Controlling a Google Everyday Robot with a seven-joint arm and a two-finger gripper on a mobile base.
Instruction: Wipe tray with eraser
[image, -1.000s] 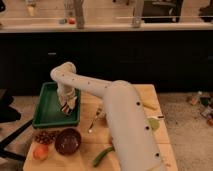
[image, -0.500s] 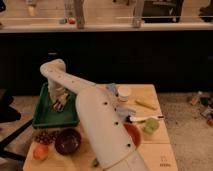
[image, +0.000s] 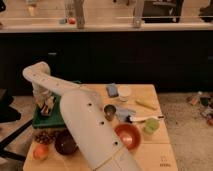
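Observation:
The green tray (image: 51, 121) lies at the left side of the wooden table, and the white arm covers much of it. My gripper (image: 46, 107) hangs low over the tray's left part, pointing down at its floor. A small dark block, the eraser (image: 45, 109), shows at the gripper's tip, and the gripper is shut on it. Whether the eraser touches the tray floor cannot be told.
A dark round bowl (image: 65, 143), a dark cluster (image: 44, 135) and an orange fruit (image: 40, 151) lie in front of the tray. To the right are a metal cup (image: 109, 112), a red bowl (image: 128, 135), a blue-grey block (image: 112, 90), a white cup (image: 124, 93) and a green object (image: 150, 125).
The gripper has moved left across the tray, from its right side to its left part. The arm has swung leftward with it.

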